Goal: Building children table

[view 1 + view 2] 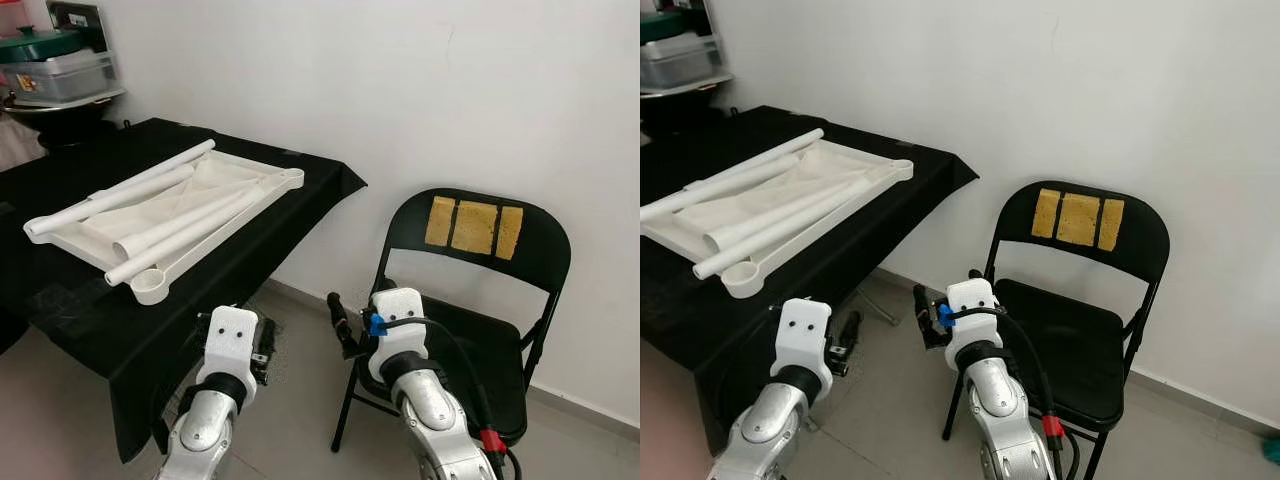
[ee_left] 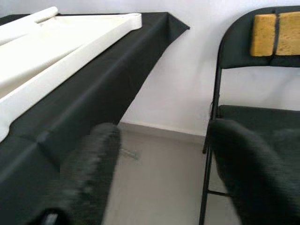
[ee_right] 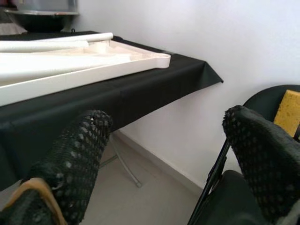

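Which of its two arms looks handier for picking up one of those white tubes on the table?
Probably the left. The left gripper hangs open beside the black-draped table, close below the white legs lying on the upturned tabletop. The right gripper, also open, sits farther over, in front of the folding chair.

This looks like a plain room in a home, sparsely furnished. A bare white wall meets a grey tiled floor along a low skirting. A table draped in a black cloth stands against the wall, carrying white flat-pack furniture parts laid out near its far right corner. Beside it is a black folding chair with 3 yellow sponge pads on its backrest. Beyond the table's far left corner, stacked storage containers suggest household clutter.
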### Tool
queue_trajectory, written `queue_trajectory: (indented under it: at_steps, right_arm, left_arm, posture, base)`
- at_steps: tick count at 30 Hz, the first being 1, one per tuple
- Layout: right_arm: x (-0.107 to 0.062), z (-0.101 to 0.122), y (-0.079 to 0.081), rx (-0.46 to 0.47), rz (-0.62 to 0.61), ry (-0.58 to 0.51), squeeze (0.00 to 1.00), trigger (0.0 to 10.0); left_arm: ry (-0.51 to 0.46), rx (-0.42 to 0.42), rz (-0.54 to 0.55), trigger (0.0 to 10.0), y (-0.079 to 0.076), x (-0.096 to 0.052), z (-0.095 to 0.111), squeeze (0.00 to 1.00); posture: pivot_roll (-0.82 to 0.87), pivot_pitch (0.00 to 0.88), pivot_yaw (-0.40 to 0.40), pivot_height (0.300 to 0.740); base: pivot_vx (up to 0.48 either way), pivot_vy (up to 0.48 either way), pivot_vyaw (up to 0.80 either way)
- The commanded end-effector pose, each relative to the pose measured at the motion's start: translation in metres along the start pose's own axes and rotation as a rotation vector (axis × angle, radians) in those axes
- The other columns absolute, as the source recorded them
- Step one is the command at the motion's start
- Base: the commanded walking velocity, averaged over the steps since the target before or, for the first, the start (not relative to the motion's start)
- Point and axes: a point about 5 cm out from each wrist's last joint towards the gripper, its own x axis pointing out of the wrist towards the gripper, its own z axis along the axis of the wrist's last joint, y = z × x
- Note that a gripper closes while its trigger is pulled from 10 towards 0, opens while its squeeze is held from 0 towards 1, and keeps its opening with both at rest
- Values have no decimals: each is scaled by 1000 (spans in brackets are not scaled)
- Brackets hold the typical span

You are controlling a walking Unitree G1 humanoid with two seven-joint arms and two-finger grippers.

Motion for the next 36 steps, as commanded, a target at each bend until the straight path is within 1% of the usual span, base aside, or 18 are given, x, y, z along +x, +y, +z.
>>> queue_trajectory:
  at_steps: [1, 8, 9, 13, 19, 20, 23, 29, 36]
  right_arm:
    - [-2, -3, -2, 0, -3, 14, 1000, 10000]
    - [-1, -6, -3, -4, -3, 30, 1000, 10000]
    - [-1, -6, -3, -4, 1, 32, 1000, 10000]
    - [0, -8, -3, -13, -5, 41, 1000, 10000]
    - [1, -8, -2, -16, 7, 51, 1000, 10000]
    - [1, -11, -1, -18, 13, 75, 0, 10000]
    - [1, -12, 1, -11, 37, 84, 0, 10000]
    - [1, -9, 5, -24, 55, 72, 0, 10000]
    - [-1, -9, 0, -28, 22, 76, 0, 10000]
  left_arm:
    - [0, -6, 1, 10000, -1, -2, -1, 1000]
    - [-5, 35, -3, 10000, -2, 0, 1, 1000]
    - [-5, 36, 5, 10000, -1, 0, 1, 0]
    - [8, 18, 36, 10000, 3, 2, 1, 0]
    - [7, 11, 44, 10000, 5, 2, 1, 0]
    - [2, 9, 44, 10000, 4, 2, 2, 0]
    - [-5, 10, 33, 10000, 2, 2, 4, 0]
    - [-18, 1, 20, 10000, 0, 0, 7, 0]
    - [-15, -7, 14, 10000, -1, -2, 6, 0]
  posture:
    - [-15, 0, -34, 740]
    - [-14, 0, -35, 740]
    - [-13, 0, -35, 740]
    - [-12, 0, -37, 740]
    - [-11, 0, -36, 740]
    - [-12, 0, -37, 740]
    - [-13, 0, -34, 740]
    - [-10, 0, -33, 740]
    - [-11, 0, -28, 740]
  base:
    - [0, 0, 0]
    - [0, 0, 0]
    - [0, 0, 0]
    - [0, 0, 0]
    - [0, 0, 0]
    - [0, 0, 0]
    - [0, 0, 0]
    - [0, 0, 797]
    - [0, 0, 796]
